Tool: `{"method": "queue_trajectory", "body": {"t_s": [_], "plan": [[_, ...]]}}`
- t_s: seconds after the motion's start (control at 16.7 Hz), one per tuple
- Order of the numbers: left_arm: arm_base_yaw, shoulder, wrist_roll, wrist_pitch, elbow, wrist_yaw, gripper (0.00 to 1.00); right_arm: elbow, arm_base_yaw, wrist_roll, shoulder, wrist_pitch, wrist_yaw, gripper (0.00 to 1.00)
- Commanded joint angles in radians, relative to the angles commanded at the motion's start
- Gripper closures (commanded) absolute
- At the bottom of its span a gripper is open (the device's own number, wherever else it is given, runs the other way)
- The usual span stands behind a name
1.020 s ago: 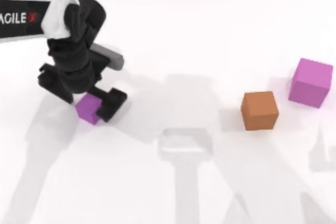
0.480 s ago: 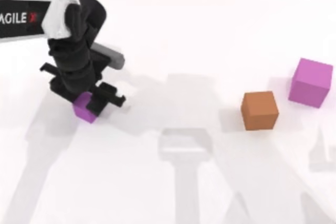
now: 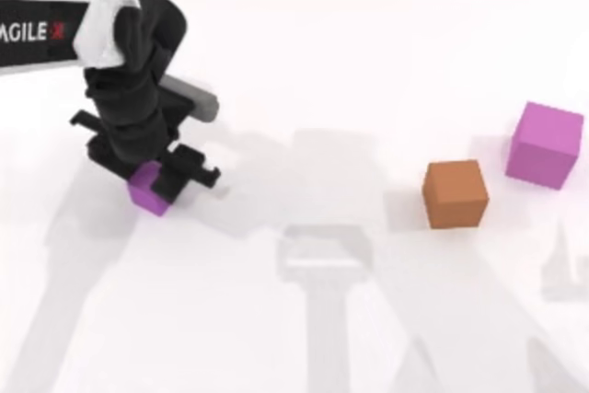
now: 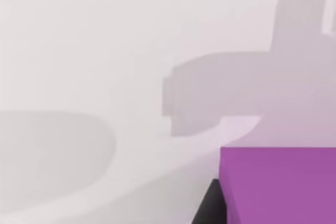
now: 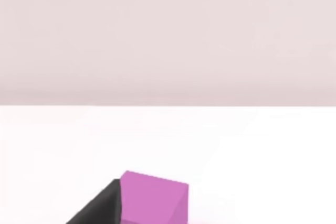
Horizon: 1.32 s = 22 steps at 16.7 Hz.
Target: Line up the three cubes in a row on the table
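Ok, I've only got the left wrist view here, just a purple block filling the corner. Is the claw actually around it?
Observer: Yes. The top view shows the left claw shut on the small purple cube, at the table's left.
Operator: Where are the other two?
Observer: At the right, apart: the brown-orange cube, and the larger purple cube further right.
Operator: And the right arm?
Observer: It's outside the top view. Its wrist view shows a purple cube close by.

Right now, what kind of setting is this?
Most likely a rendered simulation of a bare tabletop test bench: a glossy white table, three plain cubes and nothing else. The left end effector is at the small magenta cube; the brown-orange cube and large magenta cube sit right.
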Motion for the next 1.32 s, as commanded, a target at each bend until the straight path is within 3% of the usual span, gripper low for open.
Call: {"method": "queue_trajectory", "body": {"t_s": [0.54,0.9,1.08,1.32], "plan": [[0.018,-0.08,-0.002,-0.236,0.154,-0.001,1.0,0.0,0.0,0.0,0.0,0.0,0.0,0.0],[0.003,-0.073,-0.014,-0.246,0.169,-0.002,1.0,0.0,0.0,0.0,0.0,0.0,0.0,0.0],[-0.061,-0.025,-0.111,-0.286,0.25,-0.004,1.0,0.0,0.0,0.0,0.0,0.0,0.0,0.0],[-0.207,0.076,-0.372,-0.374,0.426,-0.012,1.0,0.0,0.0,0.0,0.0,0.0,0.0,0.0]]}}
